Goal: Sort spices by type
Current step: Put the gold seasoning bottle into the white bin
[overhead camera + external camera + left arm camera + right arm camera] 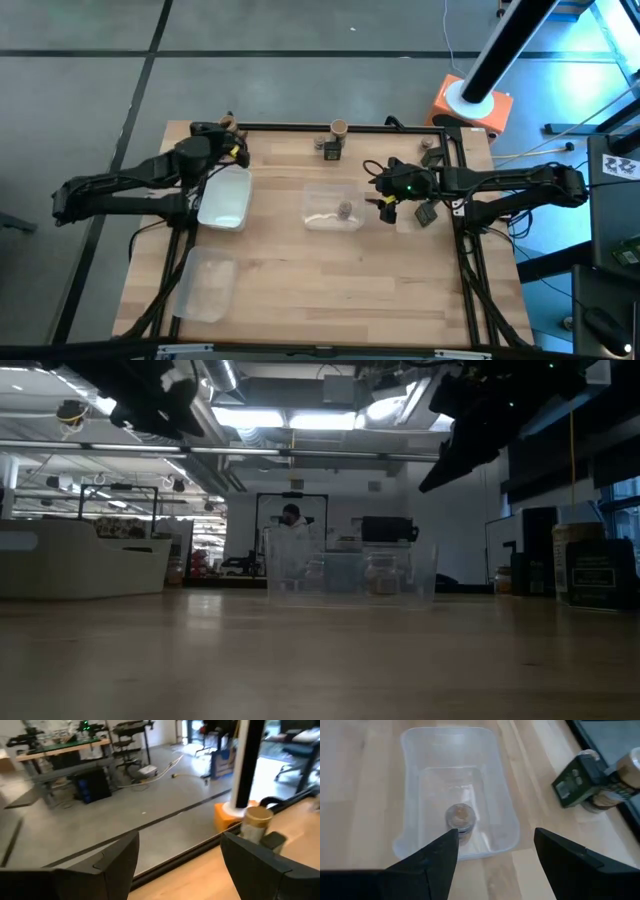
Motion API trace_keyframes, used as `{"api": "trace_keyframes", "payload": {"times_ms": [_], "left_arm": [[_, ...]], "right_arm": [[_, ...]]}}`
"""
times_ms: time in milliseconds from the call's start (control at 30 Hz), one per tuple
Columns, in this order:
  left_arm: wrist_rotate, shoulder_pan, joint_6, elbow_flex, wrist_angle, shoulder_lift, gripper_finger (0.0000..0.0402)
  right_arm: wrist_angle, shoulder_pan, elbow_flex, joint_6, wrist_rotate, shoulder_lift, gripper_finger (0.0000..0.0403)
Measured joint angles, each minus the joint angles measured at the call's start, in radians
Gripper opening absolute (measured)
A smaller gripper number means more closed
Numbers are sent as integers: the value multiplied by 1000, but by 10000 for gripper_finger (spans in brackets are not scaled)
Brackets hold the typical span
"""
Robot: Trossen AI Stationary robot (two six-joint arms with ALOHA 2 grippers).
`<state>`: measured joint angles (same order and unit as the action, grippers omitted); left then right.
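A squat round spice jar (pixel 460 818) stood alone inside the middle clear tray (pixel 352 194) at the table's (pixel 300 280) centre, while a tan-topped jar (pixel 338 128) and a dark packet (pixel 331 149) waited at the far edge. Our right gripper (pixel 386 201) hung just beside that tray, jaws apart and empty, with another dark packet (pixel 426 214) close by it. Our left gripper (pixel 232 152) hovered over the far left corner, above a white tray (pixel 226 199), jaws likewise apart and holding nothing. We judged the risk to lie at the far edge: the containers there stood hard against the rim, and a careless approach could knock them off. A second clear tray (pixel 205 285) lay near the left front; the near half of the table offered open room.
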<state>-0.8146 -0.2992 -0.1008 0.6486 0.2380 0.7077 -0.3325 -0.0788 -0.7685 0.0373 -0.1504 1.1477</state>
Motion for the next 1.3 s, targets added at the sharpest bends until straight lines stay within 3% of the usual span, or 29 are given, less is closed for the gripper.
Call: {"api": "trace_keyframes", "payload": {"times_ms": [167,367,700,967,1300], "left_arm": [[0,-2,53,0,27,35,269],[1,-37,6,20,13,52,269],[251,-271,-4,265,261,221,269],[274,-447,55,410,443,424,269],[276,-553,-3,423,455,548,269]], "right_arm": [[1,0,0,46,-53,0,260],[1,0,0,55,-68,0,260],[32,0,0,-5,-67,0,260],[55,0,2,-2,-67,1,260],[187,0,71,95,-69,1,260]]}}
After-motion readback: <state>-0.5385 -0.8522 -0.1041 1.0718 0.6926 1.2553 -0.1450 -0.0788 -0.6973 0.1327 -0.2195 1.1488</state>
